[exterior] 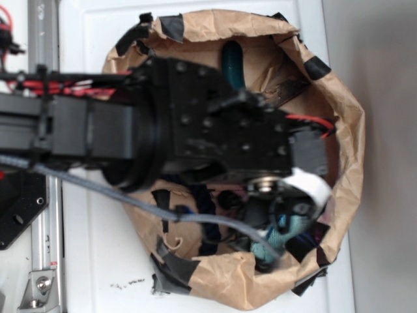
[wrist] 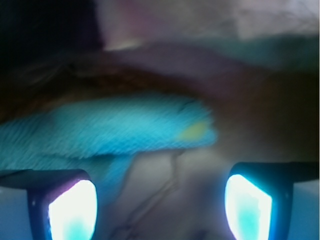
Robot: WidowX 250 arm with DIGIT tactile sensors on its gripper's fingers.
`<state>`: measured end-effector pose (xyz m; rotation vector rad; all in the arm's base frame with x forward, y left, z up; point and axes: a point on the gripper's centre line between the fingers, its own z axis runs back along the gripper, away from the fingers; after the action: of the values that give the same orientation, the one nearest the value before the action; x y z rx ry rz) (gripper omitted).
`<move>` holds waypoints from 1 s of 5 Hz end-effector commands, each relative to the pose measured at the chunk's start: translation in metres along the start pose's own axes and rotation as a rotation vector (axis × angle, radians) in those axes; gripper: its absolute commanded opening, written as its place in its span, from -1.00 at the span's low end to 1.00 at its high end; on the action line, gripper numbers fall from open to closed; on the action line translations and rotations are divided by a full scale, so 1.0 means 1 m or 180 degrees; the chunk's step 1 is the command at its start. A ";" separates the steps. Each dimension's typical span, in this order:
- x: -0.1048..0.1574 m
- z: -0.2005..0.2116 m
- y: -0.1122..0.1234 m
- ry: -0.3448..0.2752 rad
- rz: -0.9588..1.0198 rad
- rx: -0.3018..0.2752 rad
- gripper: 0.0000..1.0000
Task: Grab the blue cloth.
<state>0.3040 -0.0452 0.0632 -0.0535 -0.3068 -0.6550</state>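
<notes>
The blue cloth [wrist: 115,130] is a fuzzy teal rag with a small yellowish patch; in the wrist view it lies stretched across the left and middle, just beyond my fingertips. In the exterior view a bit of it [exterior: 291,225] shows under the wrist, low in the paper bag [exterior: 342,117]. My gripper [wrist: 160,210] is open; its two pads [wrist: 74,210] stand wide apart with nothing between them. The cloth's lower edge reaches down beside the left pad. In the exterior view the fingers are hidden under the arm.
The brown paper bag, edged with black tape, encloses the gripper on all sides. A dark teal cucumber-shaped object [exterior: 232,64] lies at the bag's far side. Dark objects [exterior: 202,202] lie under the arm. The bag sits on a white surface [exterior: 85,261].
</notes>
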 end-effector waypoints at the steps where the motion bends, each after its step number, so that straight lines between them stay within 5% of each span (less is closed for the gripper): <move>1: 0.021 0.010 -0.030 -0.0248 -0.0358 -0.0133 1.00; 3: 0.022 -0.030 -0.057 -0.0156 -0.0728 -0.0386 1.00; 4: 0.023 -0.049 -0.049 0.0018 -0.0634 -0.0243 1.00; 5: 0.023 -0.049 -0.031 0.0031 -0.0447 -0.0117 -1.00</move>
<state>0.3163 -0.0829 0.0181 -0.0719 -0.2831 -0.8051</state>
